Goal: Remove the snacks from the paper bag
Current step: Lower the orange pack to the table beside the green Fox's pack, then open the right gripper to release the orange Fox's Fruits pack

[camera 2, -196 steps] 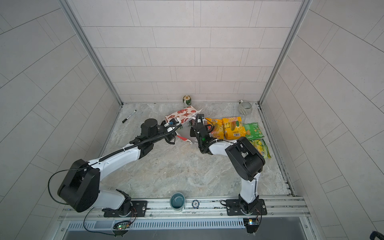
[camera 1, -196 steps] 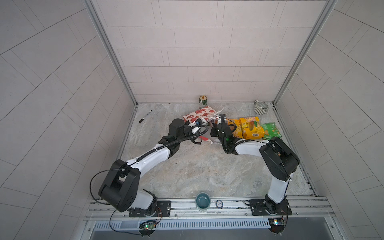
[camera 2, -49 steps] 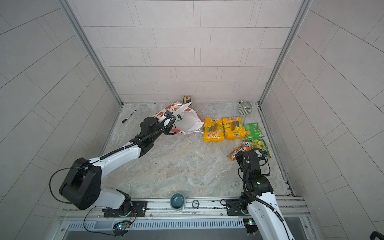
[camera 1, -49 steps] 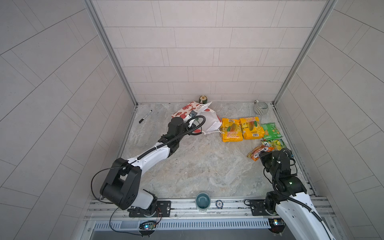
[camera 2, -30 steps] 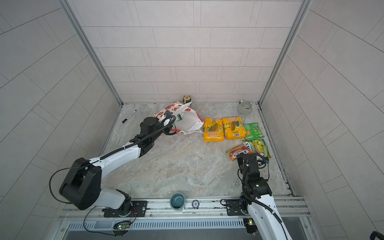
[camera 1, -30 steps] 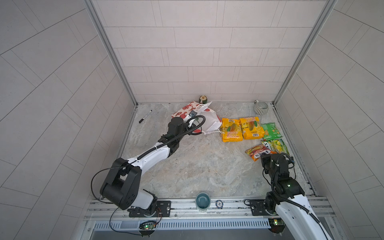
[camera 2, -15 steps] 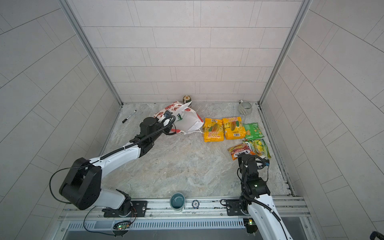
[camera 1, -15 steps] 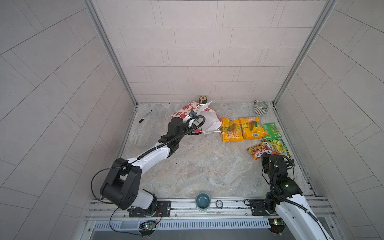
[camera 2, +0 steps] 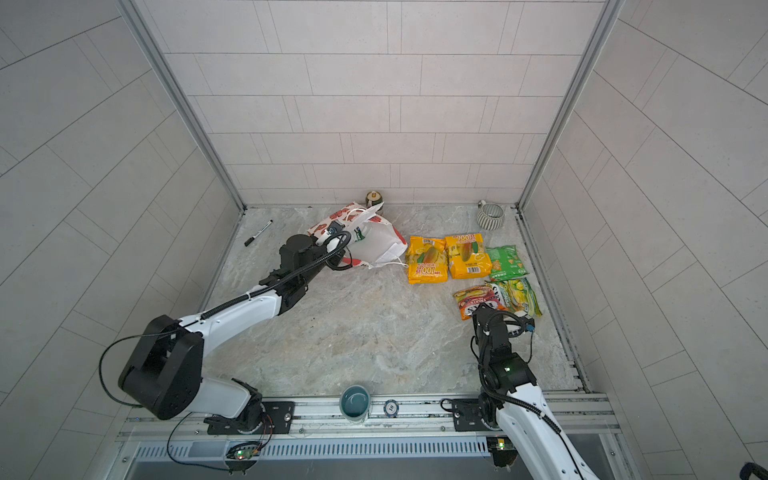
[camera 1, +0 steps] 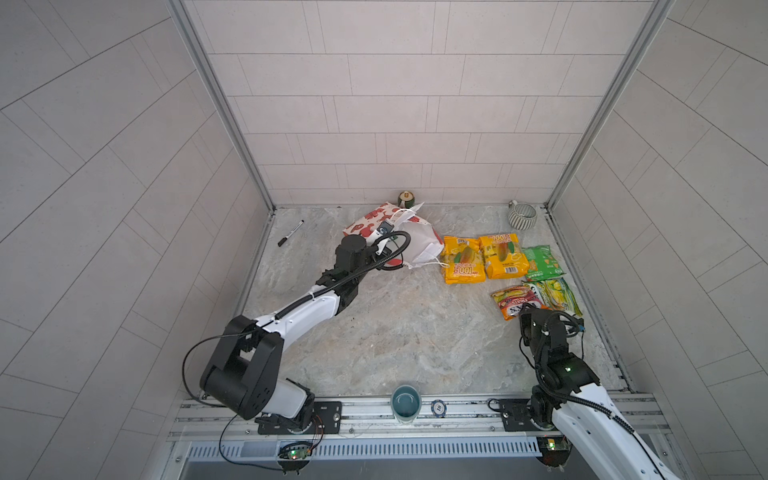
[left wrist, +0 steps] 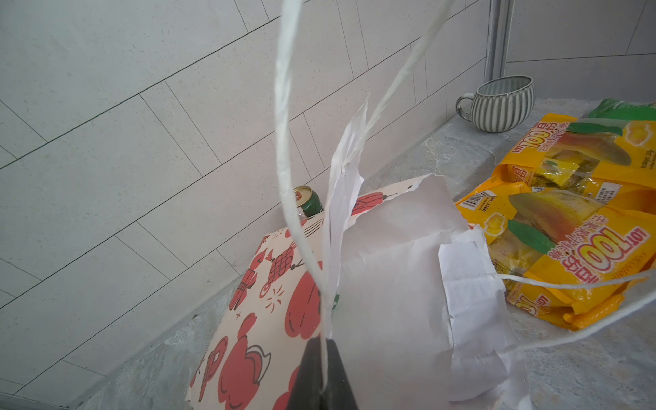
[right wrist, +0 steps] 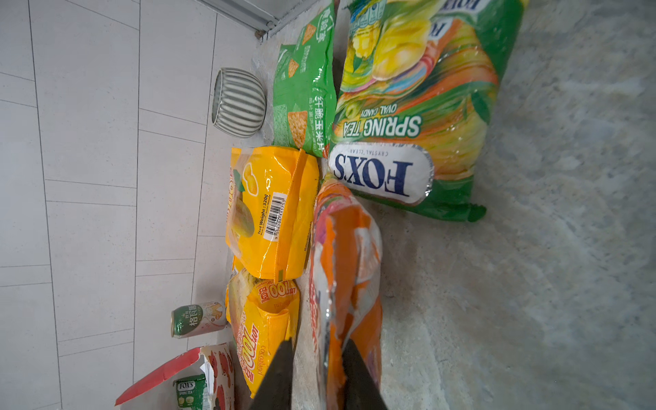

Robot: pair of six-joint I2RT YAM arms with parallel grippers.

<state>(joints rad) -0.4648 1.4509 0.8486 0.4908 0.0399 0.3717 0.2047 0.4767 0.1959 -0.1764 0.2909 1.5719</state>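
The paper bag [camera 1: 417,245] lies on its side at the back, torn white mouth toward the right. My left gripper [left wrist: 323,372] is shut on the bag's white cord handle and paper edge. A green packet [right wrist: 190,390] shows inside the bag's mouth. Out on the table lie two yellow-orange "100" packets [camera 1: 464,259] [camera 1: 503,255], a green one [camera 1: 540,262], a yellow-green one [camera 1: 555,293] and a red-orange one [camera 1: 515,300]. My right gripper [right wrist: 316,346] stands at the red-orange packet's near end, jaws apart, the packet's edge loose between them.
A green-and-white can [camera 1: 406,198] stands at the back wall behind the bag. A striped mug [camera 1: 522,215] sits in the back right corner, a black marker [camera 1: 290,239] at the back left. A teal cup [camera 1: 406,402] and a round chip [camera 1: 437,408] rest on the front rail.
My right gripper carried the red-orange packet away from the bag, laid it beside the yellow-green packet, drew back slightly and its jaws parted. The left gripper kept its hold.
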